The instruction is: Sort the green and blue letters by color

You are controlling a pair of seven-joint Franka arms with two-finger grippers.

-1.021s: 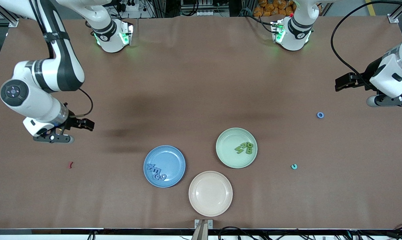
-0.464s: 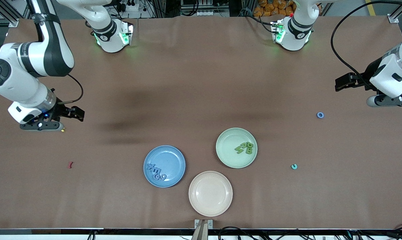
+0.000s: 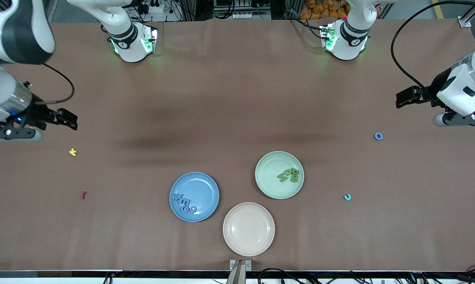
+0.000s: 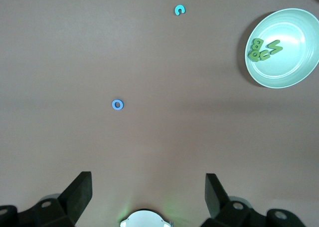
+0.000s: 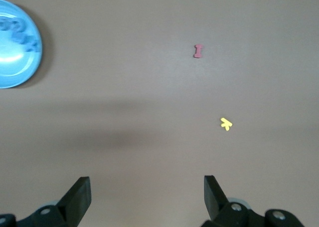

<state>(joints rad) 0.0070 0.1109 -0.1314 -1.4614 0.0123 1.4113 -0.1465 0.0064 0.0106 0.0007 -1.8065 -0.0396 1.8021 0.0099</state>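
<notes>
Several blue letters (image 3: 185,203) lie in the blue plate (image 3: 200,185). Several green letters (image 3: 289,175) lie in the green plate (image 3: 271,167). A blue ring-shaped letter (image 3: 378,136) lies loose on the table toward the left arm's end, also in the left wrist view (image 4: 117,105). A teal letter c (image 3: 347,197) lies nearer the front camera, beside the green plate. My left gripper (image 3: 458,118) hangs open and empty over bare table (image 4: 148,179). My right gripper (image 3: 10,133) is open and empty over the table at the right arm's end (image 5: 147,182).
An empty beige plate (image 3: 248,228) stands nearest the front camera, between the other two plates. A tiny yellow letter (image 3: 73,152) and a tiny dark red piece (image 3: 82,195) lie toward the right arm's end, both also in the right wrist view, yellow (image 5: 226,123) and red (image 5: 198,51).
My right arm has swung away from the plates toward its end of the table and toward the bases, uncovering the yellow letter. The left arm has not moved.
</notes>
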